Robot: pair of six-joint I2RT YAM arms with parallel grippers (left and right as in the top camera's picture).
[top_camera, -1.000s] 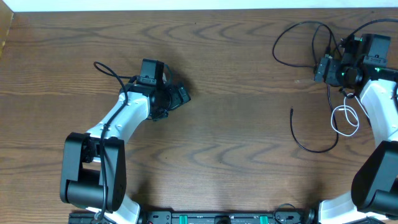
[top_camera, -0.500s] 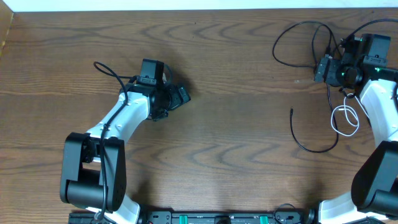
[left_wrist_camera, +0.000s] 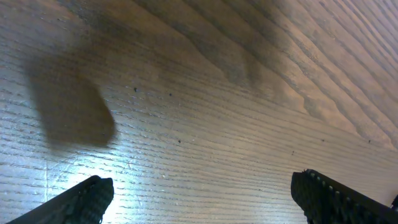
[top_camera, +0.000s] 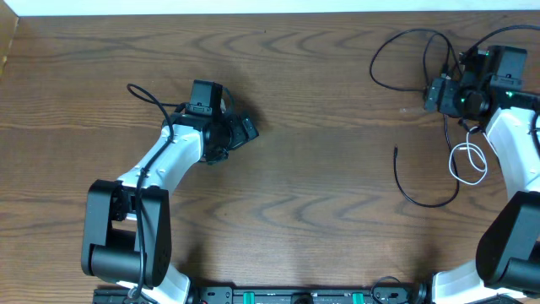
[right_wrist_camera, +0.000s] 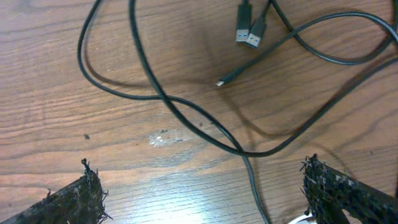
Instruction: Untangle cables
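Early in the untangling, by the look of it, with no cord lifted yet. At the far right of the table [top_camera: 304, 76], hovering with the right gripper [top_camera: 433, 91] spread wide and empty just over the black cables [top_camera: 396, 46], at the near edge of their big loop. Seen from the right wrist: fingers [right_wrist_camera: 74, 198] parted on either side of the crossing [right_wrist_camera: 238, 148] of two black strands, touching neither, with a pair of plug ends [right_wrist_camera: 247, 30] lying side by side further out and one small plug [right_wrist_camera: 221, 81] just below them. Nearer the robot, lying loose and apart from the tangle: a white cable [top_camera: 469, 160] in a small loop beside the right arm, and a curved black cord [top_camera: 419, 196] just beside it. Over on the left, holding the left gripper [top_camera: 245, 129] equally wide and empty over bare wood, well apart from every cord; from its wrist view, only grain and shadow. Probably choosing a first grasp. Next, likely: lowering onto one strand beside the crossing, closing on that strand alone, and drawing it out toward open table rather than upward, so as not to tighten the loop. Worth guarding against pinching both strands at once, thin and close-lying as they are.
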